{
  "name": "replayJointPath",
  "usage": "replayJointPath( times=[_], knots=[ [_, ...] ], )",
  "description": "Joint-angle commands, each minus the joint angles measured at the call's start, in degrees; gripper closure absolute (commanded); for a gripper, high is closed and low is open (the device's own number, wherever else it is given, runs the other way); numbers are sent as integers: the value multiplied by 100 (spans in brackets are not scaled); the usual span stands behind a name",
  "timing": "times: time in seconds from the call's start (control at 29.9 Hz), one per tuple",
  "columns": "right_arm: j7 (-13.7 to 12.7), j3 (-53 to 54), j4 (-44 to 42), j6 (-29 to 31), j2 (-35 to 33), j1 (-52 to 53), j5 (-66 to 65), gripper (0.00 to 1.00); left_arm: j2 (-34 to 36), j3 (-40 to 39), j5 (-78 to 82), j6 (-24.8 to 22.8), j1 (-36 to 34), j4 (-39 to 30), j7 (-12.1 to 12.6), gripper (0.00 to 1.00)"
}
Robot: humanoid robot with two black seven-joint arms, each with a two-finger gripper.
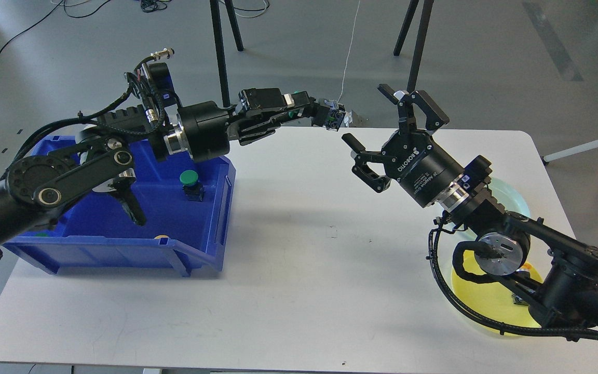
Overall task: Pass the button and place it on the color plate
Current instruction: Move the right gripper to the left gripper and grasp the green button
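My left gripper (pixel 325 112) is shut on a green button (pixel 334 115), held out over the table's far edge with its dark base end pointing right. My right gripper (pixel 369 114) is open, its fingers spread wide, just right of the held button and not touching it. A blue bin (pixel 211 218) at the left holds a green button (pixel 190 183) and others partly hidden by my left arm. The pale green plate (pixel 512 195) and the yellow plate (pixel 478 298) at the right are partly covered by my right arm.
The white table (pixel 299 249) has open surface between bin and plates. Black tripod legs (pixel 413 57) stand on the floor behind the table. A white cable with a plug (pixel 350 117) lies beyond the far edge.
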Motion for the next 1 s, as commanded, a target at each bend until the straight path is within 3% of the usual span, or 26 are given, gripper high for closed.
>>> replayJointPath(
  times=[0.0, 0.47, 0.8, 0.97],
  knots=[
    [-2, -204, -53, -17, 228, 200, 79, 1, 7, 2, 0, 0, -9, 1, 0, 91],
    [-2, -521, -35, -623, 457, 482, 202, 6, 7, 10, 0, -9, -9, 1, 0, 91],
    [-125, -556, -26, -870, 466, 482, 194, 46, 7, 19, 0, -44, -9, 1, 0, 91],
    [-125, -539, 9, -870, 475, 491, 194, 58, -1, 28, 17, -35, -9, 1, 0, 90]
  ],
)
